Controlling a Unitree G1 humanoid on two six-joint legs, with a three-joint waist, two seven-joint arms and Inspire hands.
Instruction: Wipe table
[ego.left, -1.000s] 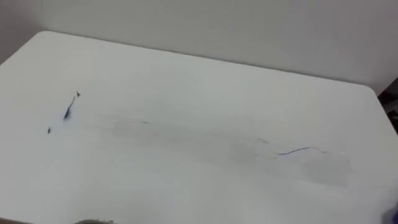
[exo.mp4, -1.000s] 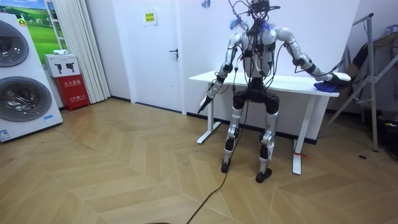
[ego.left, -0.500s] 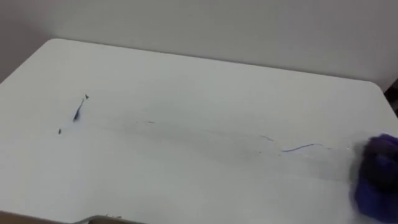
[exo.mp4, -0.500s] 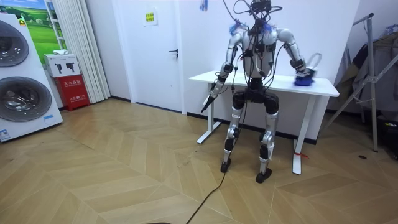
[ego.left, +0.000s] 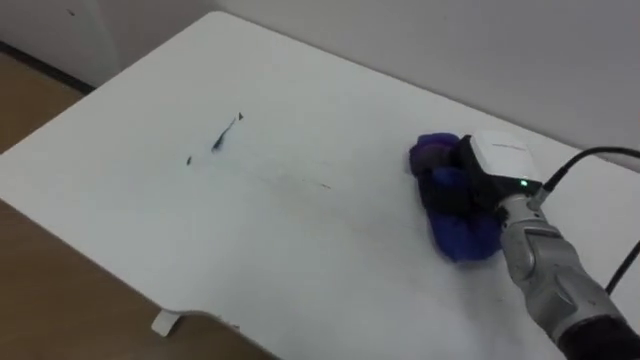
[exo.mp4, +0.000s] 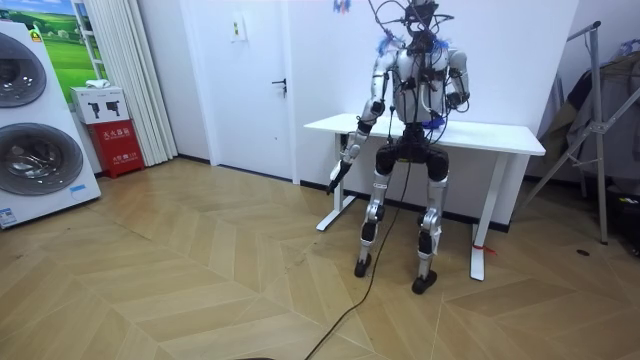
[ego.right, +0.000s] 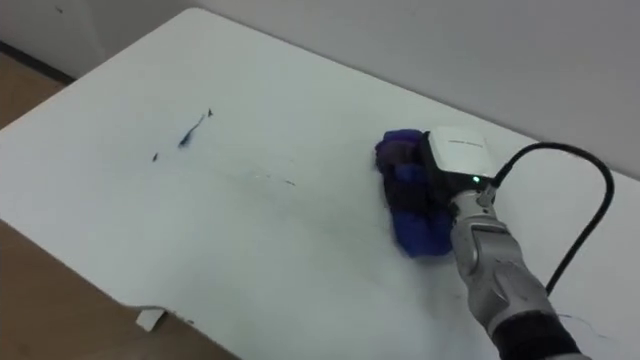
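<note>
Down on a white table (ego.left: 150, 220), the robot's right hand (ego.left: 475, 180) is resting on a blue cloth (ego.left: 465, 235). The cloth is lying bunched on the tabletop, directly under and around that hand. The hand's dark fingers (ego.left: 443, 190) are curling into the folds and gripping the fabric. A purple-tinted lump of cloth is bulging out just beyond the fingertips, and a brighter blue fold is spilling out on the near side, beside the wrist. The right arm is reaching in from the lower right.

Well to the left of the right hand, a short dark blue ink streak (ego.left: 225, 134) is showing on the tabletop, with a tiny ink dot (ego.left: 189, 160) just beside it. Between the streak and the hand, a few faint thin lines (ego.left: 318, 183) are showing, apart from the cloth. Farther left, past the table's edge, a wooden floor (ego.left: 30, 90) is showing.

From across the room, the robot is standing upright against the table's long side with its back to the camera. Its left hand (exo.mp4: 338, 170) is hanging below the tabletop at the room view's left, well apart from the cloth. It is released, not clenched. Two washing machines (exo.mp4: 35, 150) are standing at the room view's far left.
</note>
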